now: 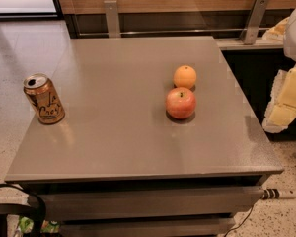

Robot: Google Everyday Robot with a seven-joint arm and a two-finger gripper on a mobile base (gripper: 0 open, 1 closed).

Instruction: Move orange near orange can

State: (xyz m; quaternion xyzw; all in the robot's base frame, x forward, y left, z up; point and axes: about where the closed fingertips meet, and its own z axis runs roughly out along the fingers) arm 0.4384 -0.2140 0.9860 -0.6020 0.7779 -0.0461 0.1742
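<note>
The orange (pixel 185 76) is a small round fruit on the grey table (pixel 113 147), right of centre and towards the back. The orange can (pixel 44 99), gold with dark LaCroix lettering and an open silver top, stands upright near the table's left edge. A wide stretch of tabletop lies between them. My gripper (pixel 286 100) shows as pale cream and white shapes at the far right edge of the view, beyond the table's right side and well apart from the orange. It holds nothing that I can see.
A red-yellow apple (pixel 180 102) with a stem sits just in front of the orange, almost touching it. A wall with metal brackets (pixel 254 19) runs behind the table. A black cable loop (pixel 19 206) hangs at the lower left, and a power strip (pixel 278 193) at the lower right.
</note>
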